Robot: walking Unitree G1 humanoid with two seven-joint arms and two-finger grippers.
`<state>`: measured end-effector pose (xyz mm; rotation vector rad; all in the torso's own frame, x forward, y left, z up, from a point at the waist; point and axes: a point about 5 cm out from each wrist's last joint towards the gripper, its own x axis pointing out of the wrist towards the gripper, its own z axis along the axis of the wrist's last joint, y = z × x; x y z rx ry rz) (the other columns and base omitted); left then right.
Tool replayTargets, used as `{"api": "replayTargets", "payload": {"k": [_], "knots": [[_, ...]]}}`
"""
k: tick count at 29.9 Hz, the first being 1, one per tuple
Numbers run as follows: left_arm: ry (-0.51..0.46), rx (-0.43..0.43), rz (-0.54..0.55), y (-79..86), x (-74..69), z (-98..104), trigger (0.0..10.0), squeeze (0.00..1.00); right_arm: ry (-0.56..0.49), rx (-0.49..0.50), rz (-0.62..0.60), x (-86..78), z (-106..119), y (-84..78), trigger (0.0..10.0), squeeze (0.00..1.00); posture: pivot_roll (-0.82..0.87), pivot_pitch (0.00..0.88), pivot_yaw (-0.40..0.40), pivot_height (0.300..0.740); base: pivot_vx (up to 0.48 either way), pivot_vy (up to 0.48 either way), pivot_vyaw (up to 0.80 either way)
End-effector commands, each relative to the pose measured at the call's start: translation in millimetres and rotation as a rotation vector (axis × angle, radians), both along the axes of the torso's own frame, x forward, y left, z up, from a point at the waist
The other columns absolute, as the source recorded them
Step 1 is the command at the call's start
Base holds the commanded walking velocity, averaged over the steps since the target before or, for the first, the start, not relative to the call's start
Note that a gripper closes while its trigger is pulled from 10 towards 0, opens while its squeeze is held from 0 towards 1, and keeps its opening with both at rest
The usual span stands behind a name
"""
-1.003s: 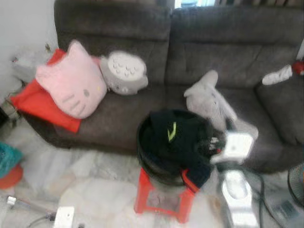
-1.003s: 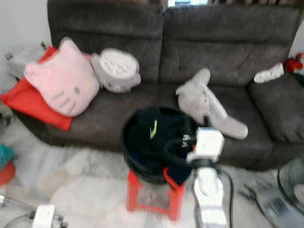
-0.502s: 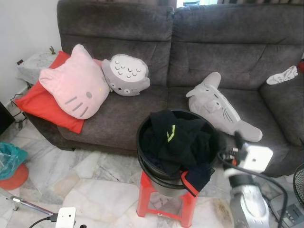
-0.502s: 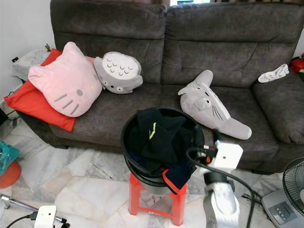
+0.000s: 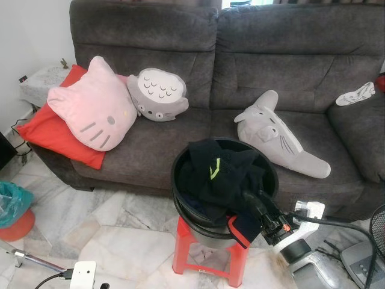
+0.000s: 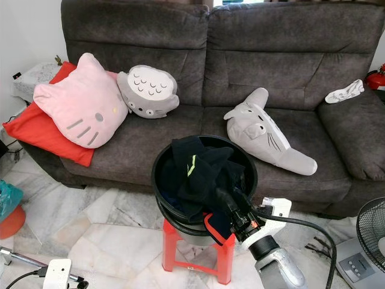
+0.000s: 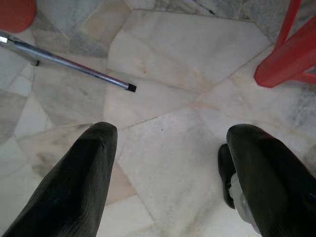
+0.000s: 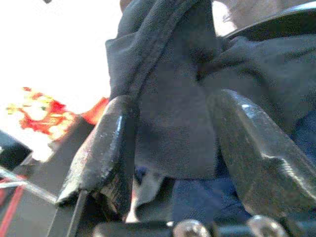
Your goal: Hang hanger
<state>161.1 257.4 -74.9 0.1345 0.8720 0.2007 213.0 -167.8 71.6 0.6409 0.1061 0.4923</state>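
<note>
Our right gripper (image 6: 224, 197) reaches into the round black plastic bucket (image 6: 161, 162) on the red plastic stool (image 6: 224, 253), fingers spread around a fold of dark clothing (image 8: 173, 123) at its four-o'clock rim. No hanger is discernible, perhaps buried, so we should probe gently. Our left gripper (image 7: 170, 168) hangs released over marble floor (image 7: 163, 64).

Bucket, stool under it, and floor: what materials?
Bucket: looks like black plastic, smooth glossy rim. Stool: likely red moulded plastic, uniform colour with a slight sheen. Floor: apparently polished marble or stone slabs, pale, veined, irregular joints.
</note>
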Motion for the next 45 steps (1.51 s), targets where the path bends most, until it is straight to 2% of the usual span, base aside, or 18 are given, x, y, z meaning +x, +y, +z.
{"api": "replayTargets", "payload": {"k": [1,3,6,7,9,12,21,27,34,39,45], "knots": [[0.007,0.007,0.017,3.6,-2.3,-0.1,10.0,0.00,-0.020,0.041,0.037,-0.1,6.2,0.1,10.0,0.00,-0.14,0.000,0.038,0.740,0.000,0.000,0.00],[0.008,0.009,0.021,4.5,-3.4,-0.2,10.0,0.00,-0.023,0.119,0.034,-1.3,7.3,-2.7,10.0,0.00,-0.14,0.000,0.038,0.740,0.000,0.000,0.00],[0.008,0.009,0.021,4.4,-3.7,-0.3,10.0,0.00,-0.014,0.153,0.012,-1.8,5.6,-5.6,10.0,0.00,-0.14,0.000,0.040,0.740,0.000,0.000,0.00],[0.007,0.010,0.018,3.9,-3.7,-0.5,10.0,0.00,-0.008,0.202,-0.019,-2.5,4.1,-9.4,10.0,0.00,-0.14,0.000,0.042,0.740,0.000,0.000,0.00],[0.007,0.010,0.017,3.7,-3.7,-0.5,10.0,0.00,-0.007,0.222,-0.029,-2.7,3.7,-10.8,10.0,0.00,-0.14,0.000,0.042,0.740,0.000,0.000,0.00],[0.005,0.011,0.011,2.6,-2.8,-0.4,10.0,0.00,0.000,0.313,-0.097,-2.7,1.8,-17.3,10.0,0.00,-0.14,0.000,0.044,0.740,0.000,0.000,0.00],[0.000,0.013,0.005,1.5,0.9,0.7,10.0,0.00,0.116,0.252,-0.162,0.2,-22.3,-23.2,10.0,0.00,-0.14,0.000,0.046,0.740,0.000,0.000,0.00],[0.001,0.013,0.005,1.4,1.1,0.7,10.0,0.00,0.185,0.186,-0.101,11.9,-32.7,-19.8,10.0,0.00,-0.14,0.000,0.044,0.740,0.000,0.000,0.00],[-0.008,0.017,0.016,3.4,0.2,1.3,10.0,0.00,0.155,0.245,-0.001,23.3,-26.5,-8.4,10.0,0.00,-0.13,0.000,0.039,0.740,0.000,0.000,0.00],[-0.013,0.021,0.014,3.7,-0.2,1.5,10.0,0.00,0.111,0.309,0.112,16.8,-16.9,2.4,10.0,0.00,-0.13,0.000,0.041,0.740,0.000,0.000,0.00],[-0.013,0.020,0.009,2.7,0.8,1.5,10.0,0.00,0.133,0.284,0.097,16.2,-22.5,1.0,10.0,0.00,-0.13,0.000,0.042,0.740,0.000,0.000,0.00]]}}
